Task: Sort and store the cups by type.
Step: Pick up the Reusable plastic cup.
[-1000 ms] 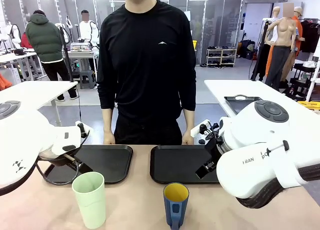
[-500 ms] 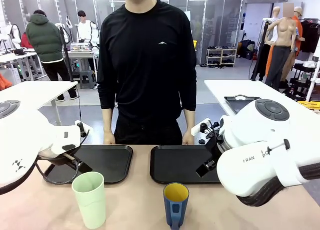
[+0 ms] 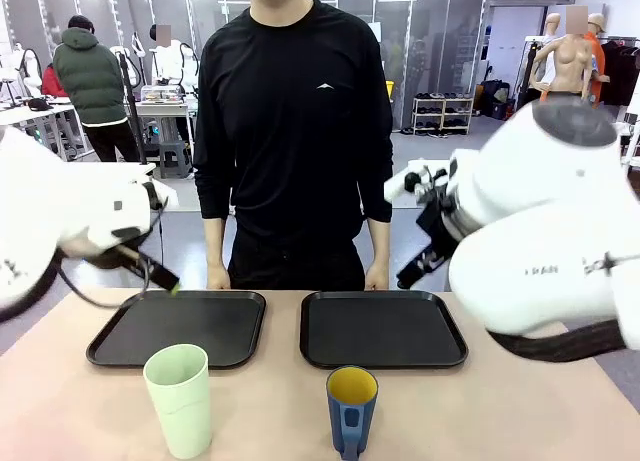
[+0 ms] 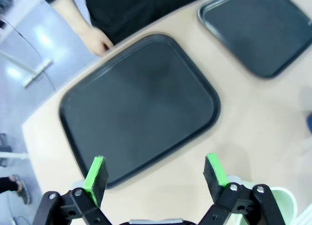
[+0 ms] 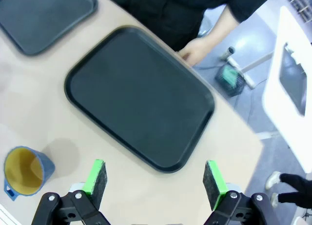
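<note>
Arms, against a second ago: both are up off the table (image 3: 520, 411) and higher over it; cups and trays lie as they did.
Left gripper (image 4: 155, 162): fingers spread, nothing between them, looking down on the left tray (image 3: 190, 326) (my landmark throughout).
Mint tumbler (image 3: 180, 399): upright on the table, just robot-side of the left tray's near rim, not yet stored.
Tumbler risk: tall and likely light, so a pad clipping its rim on the way down could tip it.
Person's hand (image 3: 217, 278): resting just behind the left tray's far rim; a far placement could crowd it.
Blue mug (image 3: 351, 406): upright, robot-side and right of the left tray's near right corner, handle toward the robot.
Mug risk: pinching across the handle may twist it.
Right tray (image 3: 380, 326): bare, just right of the left tray; both cups in one tray would spoil the sort.
Right gripper (image 5: 154, 165): fingers released wide, holding nothing, well right of the left tray.
</note>
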You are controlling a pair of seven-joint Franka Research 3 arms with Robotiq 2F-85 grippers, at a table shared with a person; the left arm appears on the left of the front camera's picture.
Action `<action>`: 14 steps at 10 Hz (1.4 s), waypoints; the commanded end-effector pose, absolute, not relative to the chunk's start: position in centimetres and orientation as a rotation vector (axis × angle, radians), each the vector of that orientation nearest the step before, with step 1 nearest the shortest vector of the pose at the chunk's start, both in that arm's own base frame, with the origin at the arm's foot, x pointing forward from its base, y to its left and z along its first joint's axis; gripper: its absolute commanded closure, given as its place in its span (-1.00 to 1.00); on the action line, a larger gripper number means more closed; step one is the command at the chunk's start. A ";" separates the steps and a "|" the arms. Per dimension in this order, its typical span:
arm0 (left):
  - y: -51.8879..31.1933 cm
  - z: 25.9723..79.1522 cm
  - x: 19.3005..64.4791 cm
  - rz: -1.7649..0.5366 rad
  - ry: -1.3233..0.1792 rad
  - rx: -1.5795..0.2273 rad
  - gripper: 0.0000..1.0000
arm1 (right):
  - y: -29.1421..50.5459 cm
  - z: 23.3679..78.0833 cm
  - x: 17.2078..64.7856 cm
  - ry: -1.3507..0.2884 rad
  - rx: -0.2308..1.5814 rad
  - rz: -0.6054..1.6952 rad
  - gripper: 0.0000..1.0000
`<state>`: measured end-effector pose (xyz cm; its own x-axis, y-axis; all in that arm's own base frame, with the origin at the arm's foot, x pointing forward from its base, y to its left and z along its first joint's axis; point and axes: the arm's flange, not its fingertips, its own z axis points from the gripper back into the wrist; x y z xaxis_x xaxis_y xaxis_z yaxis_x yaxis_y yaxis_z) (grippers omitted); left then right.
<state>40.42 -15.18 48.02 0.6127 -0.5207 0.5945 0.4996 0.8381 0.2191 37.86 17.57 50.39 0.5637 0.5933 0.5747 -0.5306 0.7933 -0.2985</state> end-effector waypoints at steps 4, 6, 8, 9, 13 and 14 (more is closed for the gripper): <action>-17.8 59.1 37.0 -0.603 -0.856 0.060 -1.00 | 20.1 61.6 34.9 -0.847 -0.203 0.638 -1.00; -18.0 60.2 35.9 -0.630 -0.877 0.075 -1.00 | 20.4 63.2 34.0 -0.870 -0.224 0.651 -1.00; -17.9 60.1 35.5 -0.653 -0.870 0.081 -1.00 | 20.3 63.2 33.9 -0.867 -0.226 0.657 -1.00; -17.5 59.9 35.6 -0.648 -0.864 0.077 -1.00 | 20.2 62.9 34.0 -0.861 -0.221 0.662 -1.00; -14.4 57.2 37.3 -0.647 -0.827 0.103 -1.00 | 17.3 58.5 36.1 -0.779 -0.191 0.681 -1.00; -12.9 55.8 38.0 -0.660 -0.806 0.122 -1.00 | 16.0 56.6 37.0 -0.772 -0.204 0.684 -1.00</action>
<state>37.27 -14.23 56.91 0.5181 -0.5549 0.6508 0.4948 0.8152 0.3011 36.00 17.28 58.05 0.5310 0.6220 0.5755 -0.4862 0.7799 -0.3943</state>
